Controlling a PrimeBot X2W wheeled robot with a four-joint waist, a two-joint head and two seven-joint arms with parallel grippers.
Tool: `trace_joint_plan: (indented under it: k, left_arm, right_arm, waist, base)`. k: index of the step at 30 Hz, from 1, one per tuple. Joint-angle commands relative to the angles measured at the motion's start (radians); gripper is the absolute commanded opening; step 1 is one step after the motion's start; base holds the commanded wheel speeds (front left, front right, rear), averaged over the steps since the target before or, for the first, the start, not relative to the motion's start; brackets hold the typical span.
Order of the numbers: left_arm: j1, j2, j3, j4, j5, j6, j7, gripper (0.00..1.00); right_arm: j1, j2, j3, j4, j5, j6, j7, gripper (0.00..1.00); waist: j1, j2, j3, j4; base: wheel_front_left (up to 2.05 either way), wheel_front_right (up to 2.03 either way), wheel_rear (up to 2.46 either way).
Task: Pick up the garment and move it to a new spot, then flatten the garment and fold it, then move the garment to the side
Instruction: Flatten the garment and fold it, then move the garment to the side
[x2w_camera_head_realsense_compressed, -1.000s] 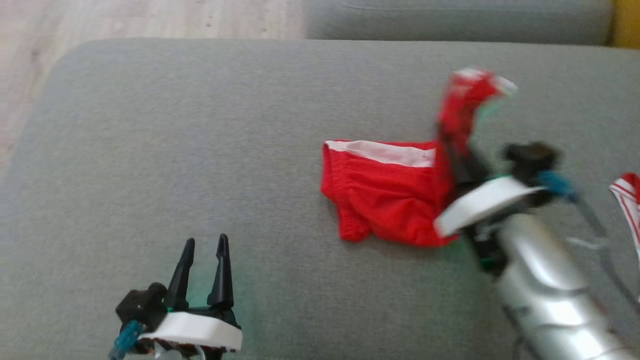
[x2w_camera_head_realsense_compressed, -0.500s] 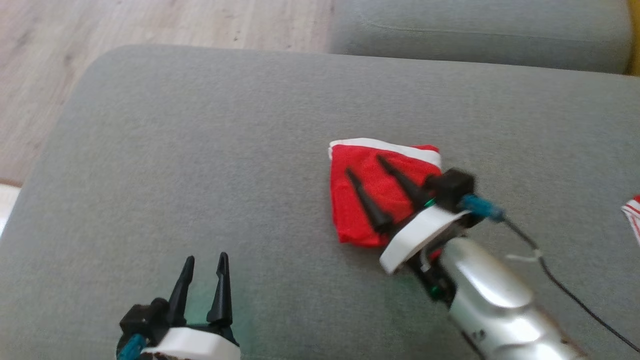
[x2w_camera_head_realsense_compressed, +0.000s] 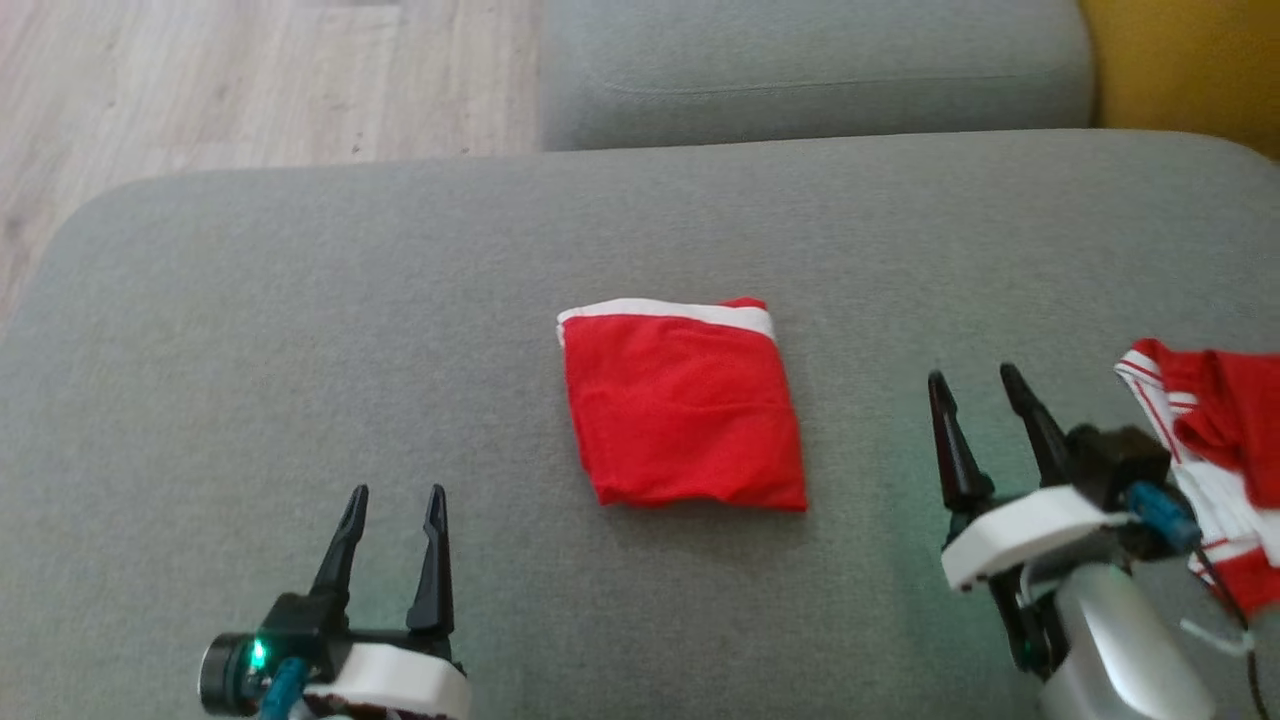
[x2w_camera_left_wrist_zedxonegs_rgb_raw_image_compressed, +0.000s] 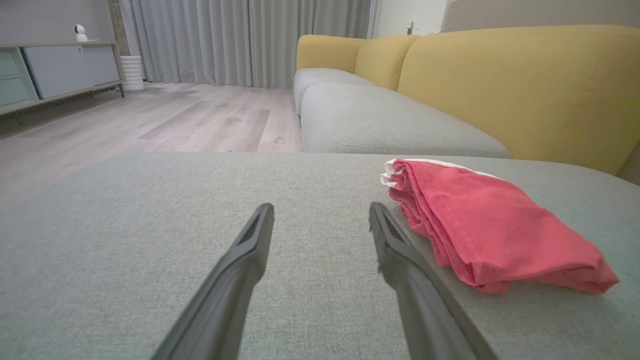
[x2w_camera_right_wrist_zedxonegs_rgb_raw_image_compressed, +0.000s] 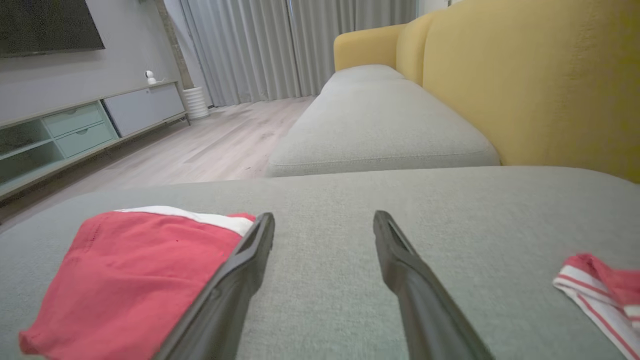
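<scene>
Head view: the folded red garment (x2w_camera_head_realsense_compressed: 685, 410) lies mid-cushion between the left gripper (x2w_camera_head_realsense_compressed: 397, 492) and the right gripper (x2w_camera_head_realsense_compressed: 972, 374), both with jaws spread and empty. Moving it aside looks like the step left. Pinching only the top layer could pull the fold open, and the striped garment (x2w_camera_head_realsense_compressed: 1210, 440) lies near on the right. Around the grey sofa cushion (x2w_camera_head_realsense_compressed: 300, 300) are yellow backrests (x2w_camera_left_wrist_zedxonegs_rgb_raw_image_compressed: 500, 75), a wooden floor (x2w_camera_head_realsense_compressed: 200, 80) and curtains (x2w_camera_left_wrist_zedxonegs_rgb_raw_image_compressed: 225, 40).

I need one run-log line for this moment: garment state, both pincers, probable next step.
garment: folded, flat on grey cushion | left pincer: open, empty | right pincer: open, empty, apart from garment | next: probably move garment aside
</scene>
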Motion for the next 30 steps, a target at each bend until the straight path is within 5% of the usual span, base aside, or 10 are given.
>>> trace_joint_plan:
  k: [1, 15, 30]
  left_arm:
    - [-0.007, 0.004, 0.037, -0.034, 0.014, 0.017, -0.005, 1.0]
    - [0.058, 0.004, 0.012, -0.04, 0.044, 0.08, -0.005, 1.0]
    - [0.052, 0.004, -0.025, -0.042, -0.008, 0.076, -0.005, 1.0]
  right_arm:
    - [-0.003, 0.017, -0.003, -0.033, -0.024, -0.001, -0.011, 1.0]
    - [0.101, 0.057, -0.049, -0.035, -0.063, -0.001, -0.011, 1.0]
    - [0.097, 0.06, -0.016, 0.0, -0.019, -0.001, -0.011, 1.0]
  waist:
    - [0.0, -0.0001, -0.011, -0.021]
    - [0.0, -0.0001, -0.039, -0.053]
    - [0.0, -0.0001, 0.002, 0.005]
  base:
    - [0.0, 0.0, 0.0]
    - [0.0, 0.0, 0.0]
    - [0.0, 0.0, 0.0]
